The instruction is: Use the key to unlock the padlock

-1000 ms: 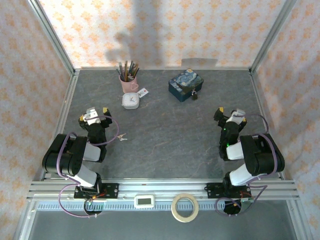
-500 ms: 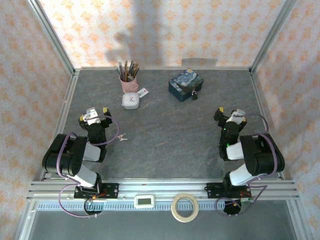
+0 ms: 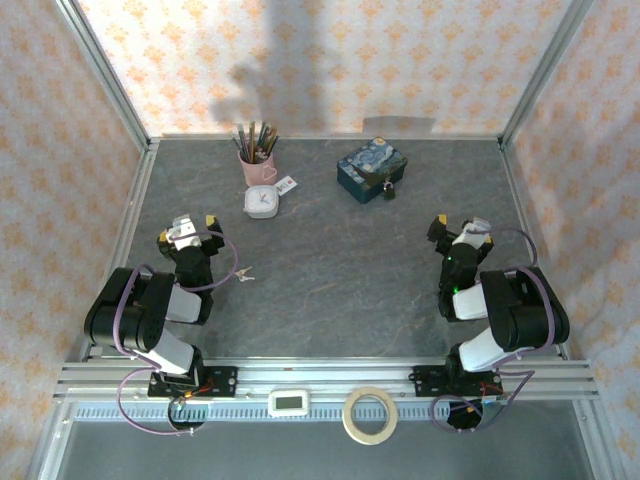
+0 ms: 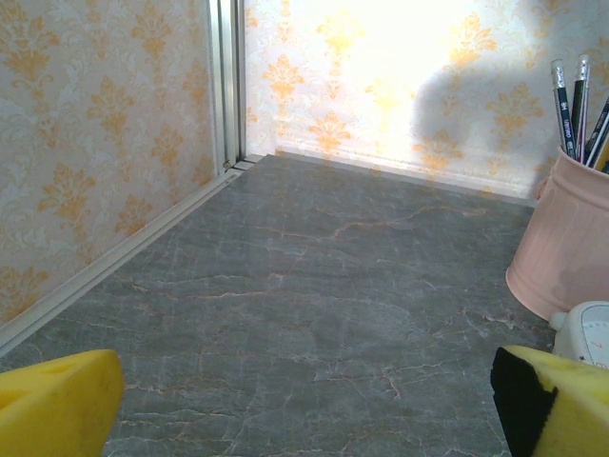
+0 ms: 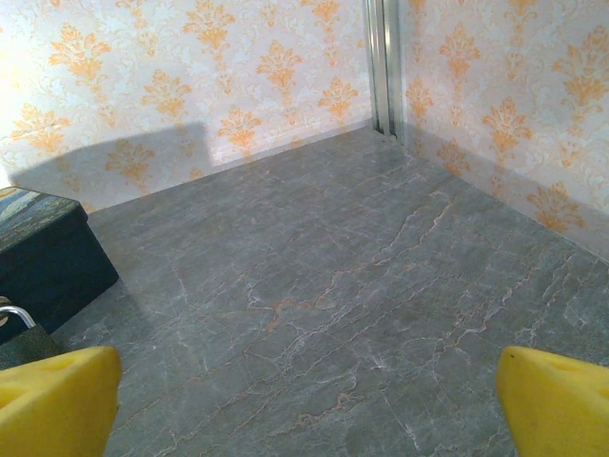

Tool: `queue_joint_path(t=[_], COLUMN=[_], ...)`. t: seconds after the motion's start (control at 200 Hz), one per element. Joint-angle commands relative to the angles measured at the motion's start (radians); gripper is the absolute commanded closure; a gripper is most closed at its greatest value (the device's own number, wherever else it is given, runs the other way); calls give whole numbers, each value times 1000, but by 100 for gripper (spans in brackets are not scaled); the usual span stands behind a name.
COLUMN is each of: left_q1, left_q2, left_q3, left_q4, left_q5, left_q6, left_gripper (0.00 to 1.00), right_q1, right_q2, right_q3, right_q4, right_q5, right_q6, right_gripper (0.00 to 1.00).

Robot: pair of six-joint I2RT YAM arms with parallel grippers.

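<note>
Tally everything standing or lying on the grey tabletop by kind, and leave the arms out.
Pink pencil cup: 1
White dial device: 1
White tag: 1
Blue painted box: 1
Padlock: 1
Bunch of keys: 1
Total: 6

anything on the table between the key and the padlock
No, the top external view shows bare grey tabletop from the key to the padlock.
</note>
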Motion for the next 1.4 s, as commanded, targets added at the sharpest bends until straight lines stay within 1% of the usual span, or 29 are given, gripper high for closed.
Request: queue_joint_path(t=[0.0,0.035,0.125,0.23,0.415,0.45,0.546,0.641,0.696,0.801,0.871,1.011,1.056,1.086,1.131,1.176,1.291,1.341,1.396], left_q1=[2,2,2,0,2,2,2,3,2,3,-3,-31,-43,-48,-59,-71,-102,-122,-140], left_q2=[4,4,5,3,4,4,4,5,4,2,-34,-174,-209,-233,-261,-288,-335,-347,-353], left_q3=[11,11,12,11,11,11,11,13,12,16,38,149,182,203,219,228,236,235,227], left_q4=[35,37,37,37,36,36,36,33,33,30,-40,-350,-437,-489,-541,-581,-672,-704,-717], left_q5=[16,16,15,15,16,16,17,18,19,33,19,-64,-103,-108,-102,-88,5,33,84], left_q6=[-3,-3,-3,-3,-2,-3,-3,-3,-3,4,6,5,-28,-57,-99,-170,-340,-414,-462], left_gripper=[1,1,1,1,1,1,1,1,1,1,1,1,1,1,1,2,4,5,6], right_q1=[0,0,0,0,1,-1,1,0,0,0,0,0,0,0,0,0,0,0,0], right_q2=[-9,-20,-67,-79,-89,-95,-90,-39,-3,63,117,250,301,334,382,432,574,625,663], right_q3=[12,21,92,185,252,287,442,622,710,842,935,1126,1180,1215,1266,1324,1499,1551,1591], right_q4=[10,-2,-173,-341,-448,-495,-718,-914,-979,-1042,-1076,-1175,-1197,-1210,-1234,-1260,-1360,-1385,-1395], right_q5=[1,-1,-4,-3,1,-2,-68,-156,-207,-273,-310,-396,-411,-422,-433,-457,-550,-597,-648], right_q6=[-9,-9,-10,-13,-10,-2,15,22,34,47,46,28,23,22,20,13,-7,-4,4], right_gripper=[0,0,0,0,0,0,0,0,0,0,0,0,0,0,0,0,0,0,0])
